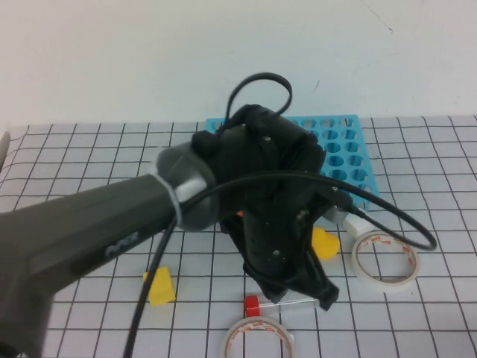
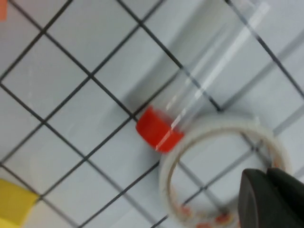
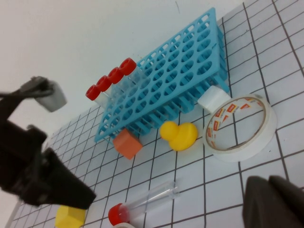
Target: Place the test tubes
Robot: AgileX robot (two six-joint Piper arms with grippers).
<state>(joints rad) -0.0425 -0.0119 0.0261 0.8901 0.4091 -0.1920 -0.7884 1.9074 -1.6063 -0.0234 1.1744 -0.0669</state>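
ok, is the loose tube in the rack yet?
No: the tube lies flat on the table short of the rack, left gripper shut by it, right gripper shut off to the right.

The rack is set at the rear of the worktop, with four test tubes stood in one end row. A duck toy and a cube are placed just before it, and a tape roll is laid right of the duck toy. A loose test tube is laid at the front, just behind a second tape roll, with a block to its left. The left gripper is held over the loose test tube. The right gripper is seen only in its own wrist view.
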